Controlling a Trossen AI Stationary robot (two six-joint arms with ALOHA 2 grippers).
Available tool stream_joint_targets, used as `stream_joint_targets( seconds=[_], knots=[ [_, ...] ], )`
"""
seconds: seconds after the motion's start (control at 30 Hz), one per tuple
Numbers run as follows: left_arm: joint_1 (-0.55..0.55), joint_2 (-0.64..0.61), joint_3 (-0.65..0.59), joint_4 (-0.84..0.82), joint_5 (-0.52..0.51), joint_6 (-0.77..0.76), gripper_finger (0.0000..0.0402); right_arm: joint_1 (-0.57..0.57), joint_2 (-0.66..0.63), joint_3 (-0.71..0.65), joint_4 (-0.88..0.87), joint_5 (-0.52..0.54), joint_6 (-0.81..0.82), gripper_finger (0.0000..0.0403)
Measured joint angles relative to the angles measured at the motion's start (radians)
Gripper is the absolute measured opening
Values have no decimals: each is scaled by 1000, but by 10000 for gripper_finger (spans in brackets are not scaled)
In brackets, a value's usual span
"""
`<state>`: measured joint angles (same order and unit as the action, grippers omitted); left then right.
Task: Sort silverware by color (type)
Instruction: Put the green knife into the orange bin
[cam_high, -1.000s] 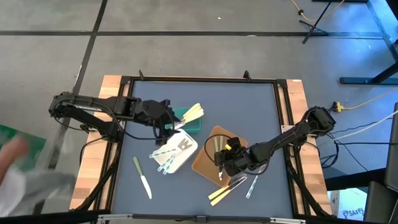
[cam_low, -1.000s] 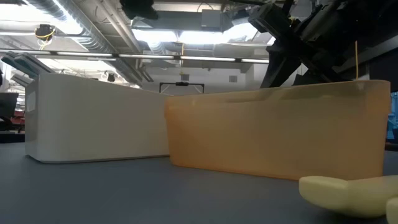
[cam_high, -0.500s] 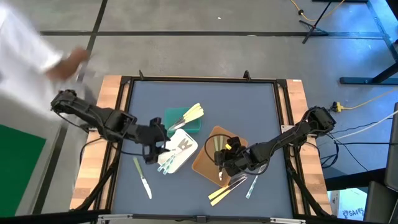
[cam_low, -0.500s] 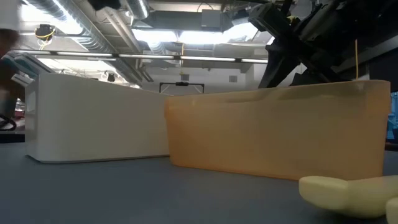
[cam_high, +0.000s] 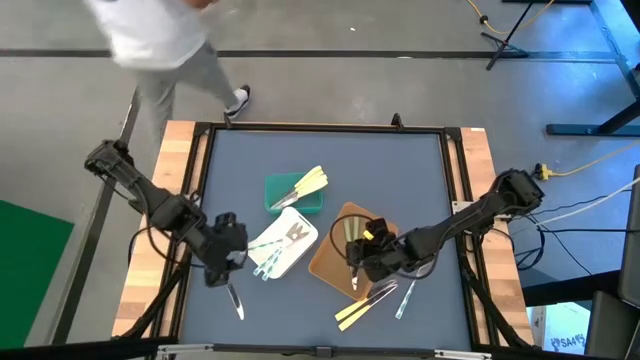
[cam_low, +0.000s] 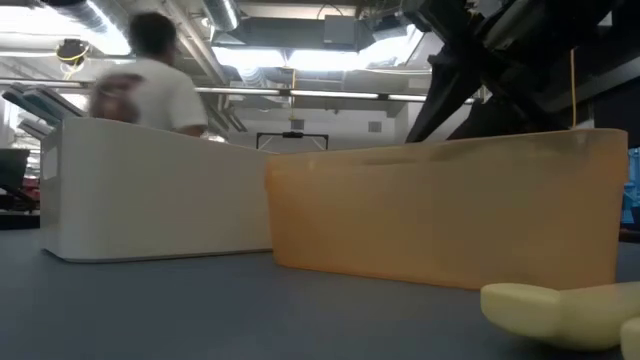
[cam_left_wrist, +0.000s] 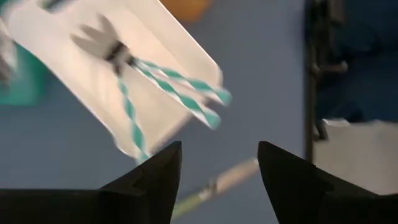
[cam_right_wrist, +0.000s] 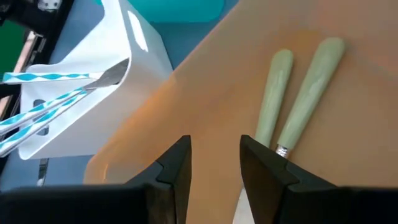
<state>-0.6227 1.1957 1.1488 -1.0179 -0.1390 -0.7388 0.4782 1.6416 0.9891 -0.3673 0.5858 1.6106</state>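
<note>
My left gripper (cam_high: 222, 264) (cam_left_wrist: 219, 149) is open and hovers over the table's near-left part, beside the white tray's (cam_high: 296, 250) near-left corner. An olive-handled, white-bladed knife (cam_high: 230, 289) (cam_left_wrist: 217, 183) lies flat on the mat right below it, between the fingers in the left wrist view. The white tray (cam_left_wrist: 93, 81) holds teal-striped utensils (cam_left_wrist: 174, 93). Cream utensils (cam_high: 308, 184) lean out of the green tray (cam_high: 281, 189). My right gripper (cam_high: 362, 264) (cam_right_wrist: 214, 144) is open above the brown tray (cam_high: 335, 262), near two olive handles (cam_right_wrist: 292, 93) that lie in it.
Loose utensils lie on the mat near the brown tray's near side: cream ones (cam_high: 352, 314) (cam_low: 560, 310) and a teal-striped one (cam_high: 405, 298). The three trays stand close together mid-table. A person (cam_high: 160, 40) walks beyond the table's far-left corner. Bare mat lies toward the far edge.
My left gripper has swung from the green tray toward the table's near-left, past the white tray, and now hangs over the knife on the mat. A person has walked along the table's left side toward the far end. My right arm has kept still.
</note>
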Motion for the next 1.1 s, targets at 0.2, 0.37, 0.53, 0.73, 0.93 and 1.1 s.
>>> stream_joint_targets(
  seconds=[0.2,0.37,0.53,0.73,0.93,1.1],
  knots=[
    [-117,1,0,-10,80,-128,206,0,-35,0,0,23,-46,121],
    [-197,2,0,-20,78,-142,206,0,-54,0,0,35,-77,121],
    [-239,16,0,-20,25,-37,206,0,-56,0,0,35,-90,121],
    [-250,108,0,-21,18,137,206,-1,-57,0,-1,36,-99,121],
    [-249,246,0,-53,23,368,206,-1,-57,0,-2,36,-101,121],
    [-249,368,-1,-120,25,552,206,-1,-57,0,-2,36,-103,121]
  ],
)
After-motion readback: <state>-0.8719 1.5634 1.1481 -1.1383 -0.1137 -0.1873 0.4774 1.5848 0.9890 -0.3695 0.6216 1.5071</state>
